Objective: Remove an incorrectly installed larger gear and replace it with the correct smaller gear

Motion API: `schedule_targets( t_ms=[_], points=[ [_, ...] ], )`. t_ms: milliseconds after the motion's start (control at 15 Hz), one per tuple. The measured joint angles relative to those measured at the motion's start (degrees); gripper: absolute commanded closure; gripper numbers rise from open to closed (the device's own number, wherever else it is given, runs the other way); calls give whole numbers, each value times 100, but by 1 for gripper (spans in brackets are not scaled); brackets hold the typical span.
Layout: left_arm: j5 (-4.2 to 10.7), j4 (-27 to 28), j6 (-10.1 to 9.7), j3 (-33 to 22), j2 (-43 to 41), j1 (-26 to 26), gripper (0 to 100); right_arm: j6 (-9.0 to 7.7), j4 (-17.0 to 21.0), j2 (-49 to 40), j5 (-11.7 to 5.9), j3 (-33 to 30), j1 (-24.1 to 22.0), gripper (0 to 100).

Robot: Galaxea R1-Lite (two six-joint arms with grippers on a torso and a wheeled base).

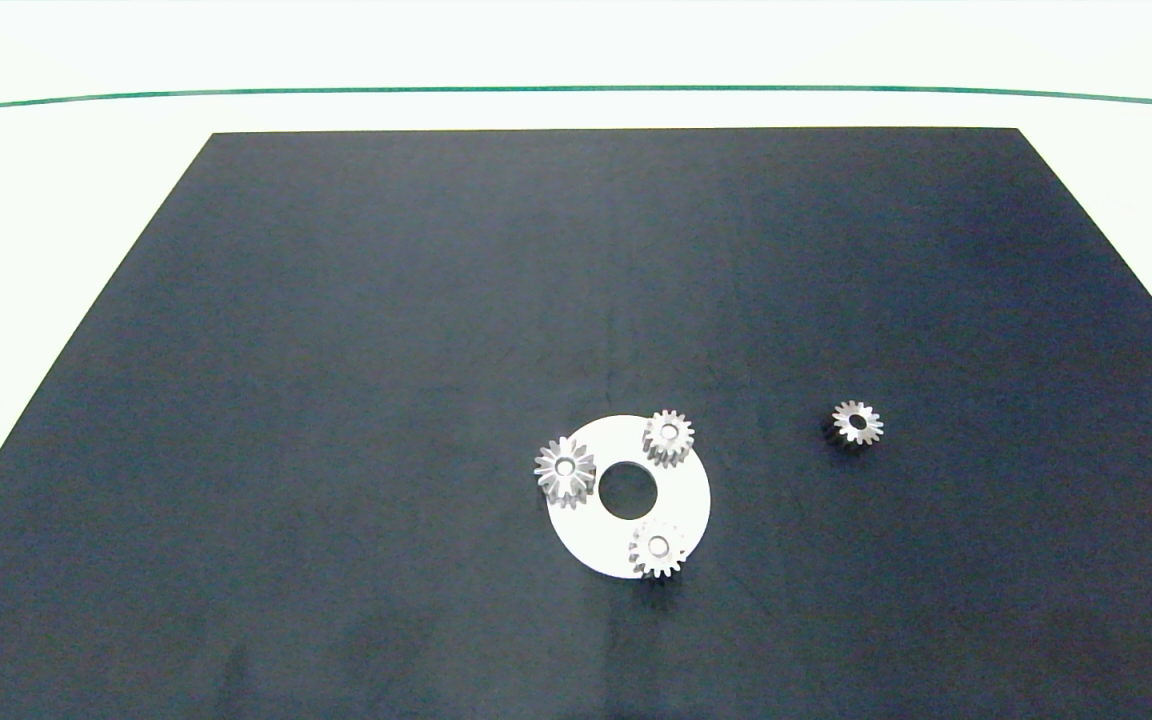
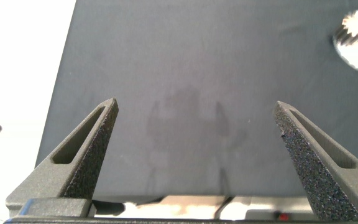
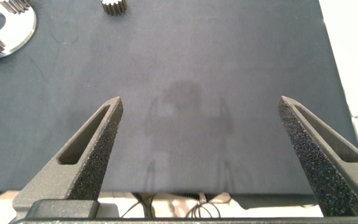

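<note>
Two grippers hovering wide open over the mat [image 1: 436, 300], left gripper [image 2: 196, 124], right gripper [image 3: 199, 121], larger gear [image 1: 565, 469] and smaller gear [image 1: 857, 422] lying well ahead of both.

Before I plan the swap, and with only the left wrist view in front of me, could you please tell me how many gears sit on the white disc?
Observer: Three: the larger gear at the white disc's left edge in the head view, plus a far short-toothed gear and a near short-toothed gear.
Operator: Is a spare available?
Observer: Yes, the smaller gear lies alone on the dark mat, right of the disc.
Operator: And the right claw?
Observer: The right claw is open over bare mat.
</note>
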Motion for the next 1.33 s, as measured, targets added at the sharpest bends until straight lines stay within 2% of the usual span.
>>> schedule_targets(
  t_ms=[133, 333, 467, 600, 667, 1000, 1133, 1333],
  points=[
    [-6, 113, 144, -135, 155, 5, 0, 0, 352, 213, -5, -430, -7, 0],
    [-20, 122, 332, -208, 453, -6, 0, -17, 575, 607, -41, -822, -11, 0],
    [-41, 122, 439, -219, 675, -24, 0, -150, 898, 885, -44, -1073, 6, 0],
    [-187, 122, 496, -226, 924, -72, 0, -224, 1012, 1206, -41, -1300, 29, 0],
    [-313, 116, 572, -230, 1053, -107, 0, -235, 1031, 1373, -41, -1392, 35, 0],
    [-784, 96, 1274, -256, 1693, -254, 0, -246, 1045, 2239, 2, -1652, 140, 0],
    [-845, 59, 1423, -276, 1903, -345, 0, -245, 1045, 2586, 13, -1732, 266, 0],
    [-847, -204, 1517, -328, 2336, -623, 0, -256, 1030, 2972, 17, -1848, 368, 0]
  ],
)
